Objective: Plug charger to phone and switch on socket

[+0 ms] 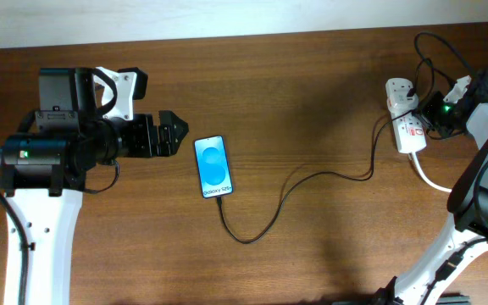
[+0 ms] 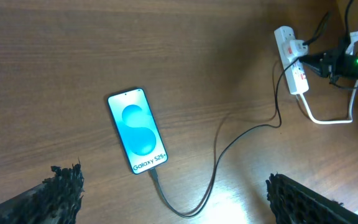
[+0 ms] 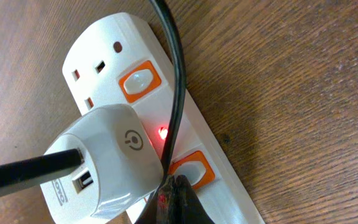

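Note:
The phone [image 1: 213,166] lies flat at the table's middle, its blue screen lit; it also shows in the left wrist view [image 2: 137,130]. The charger cable [image 1: 288,188] runs from the phone's bottom edge, where its tip [image 2: 153,178] sits in the port, to the white socket strip [image 1: 406,127] at the far right. Its black plug [image 3: 28,172] is in a white adapter [image 3: 101,155] on the socket [image 3: 104,43]. My right gripper [image 3: 176,186] is shut, its tips touching an orange switch [image 3: 191,169]; a red light [image 3: 162,132] glows. My left gripper [image 1: 169,135] is open and empty, left of the phone.
A second orange switch [image 3: 138,79] sits beside an unused outlet. The socket's thick white cord [image 1: 430,180] curves off to the right, under my right arm [image 1: 481,182]. The table's back edge runs along the top.

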You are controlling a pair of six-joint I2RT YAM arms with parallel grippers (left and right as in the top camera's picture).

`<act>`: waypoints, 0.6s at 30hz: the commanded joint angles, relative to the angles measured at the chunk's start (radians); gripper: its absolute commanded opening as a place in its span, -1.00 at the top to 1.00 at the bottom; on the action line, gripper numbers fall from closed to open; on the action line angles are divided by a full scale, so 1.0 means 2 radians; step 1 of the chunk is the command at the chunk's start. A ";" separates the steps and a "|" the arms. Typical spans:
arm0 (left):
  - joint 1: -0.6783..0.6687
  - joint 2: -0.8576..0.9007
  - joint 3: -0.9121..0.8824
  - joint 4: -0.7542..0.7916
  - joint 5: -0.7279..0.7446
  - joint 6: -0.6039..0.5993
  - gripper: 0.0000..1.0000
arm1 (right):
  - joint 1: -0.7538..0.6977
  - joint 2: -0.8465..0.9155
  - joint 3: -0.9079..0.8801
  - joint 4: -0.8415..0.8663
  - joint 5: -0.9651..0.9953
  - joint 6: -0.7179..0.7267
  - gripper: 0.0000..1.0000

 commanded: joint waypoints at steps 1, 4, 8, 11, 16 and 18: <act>0.003 -0.004 0.005 0.000 -0.002 0.000 -0.99 | 0.007 0.038 -0.033 -0.012 -0.016 0.022 0.92; 0.003 -0.004 0.005 0.000 -0.002 0.000 -0.98 | -0.032 0.027 -0.027 -0.012 -0.016 0.031 0.92; 0.003 -0.004 0.005 0.000 -0.002 0.000 -0.98 | -0.086 -0.009 -0.027 -0.016 -0.016 0.031 0.92; 0.003 -0.004 0.005 0.000 -0.002 0.000 -0.98 | -0.117 -0.042 -0.027 -0.023 -0.025 0.031 0.92; 0.003 -0.004 0.005 0.000 -0.002 0.000 -0.98 | -0.126 -0.096 -0.027 -0.030 -0.052 0.031 0.92; 0.003 -0.004 0.005 0.000 -0.002 0.000 -0.99 | -0.117 -0.123 -0.027 -0.038 -0.054 0.031 0.92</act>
